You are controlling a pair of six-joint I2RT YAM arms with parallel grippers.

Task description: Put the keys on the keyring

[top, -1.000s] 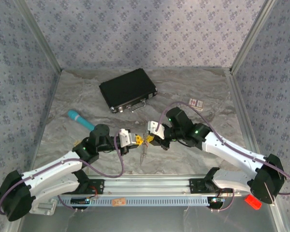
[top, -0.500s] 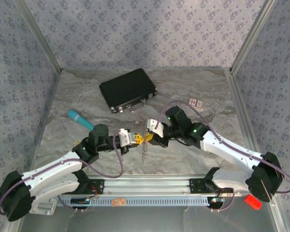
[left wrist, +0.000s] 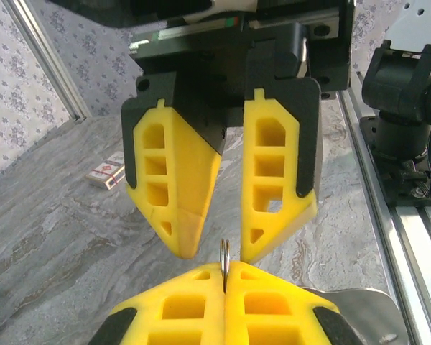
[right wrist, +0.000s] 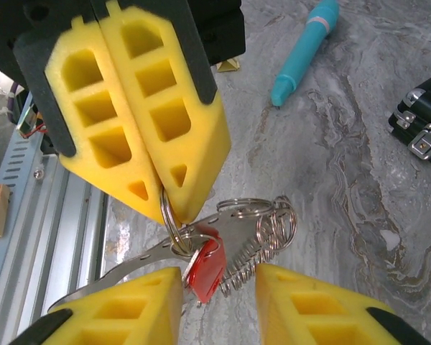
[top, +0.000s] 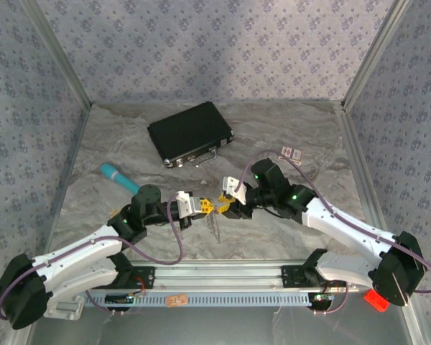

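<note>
Keys (right wrist: 205, 262) part-hidden behind rt hand (right wrist: 219, 279) fingers.

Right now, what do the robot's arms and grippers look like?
The left arm and right arm are white shells with black joints, each with a purple cable. The left gripper and right gripper have black-backed yellow wedge fingers with cut-out cells.

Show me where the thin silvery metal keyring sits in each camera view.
Top external: thin silvery metal keyring, tiny, centre, between left tool and right tool.
Left wrist: keyring bottom centre, edge-on, pinched in the left tool.
Right wrist: keyring lower left, under the left tool's tips.
Shared landmark: left tool's yellow fingers.
</note>
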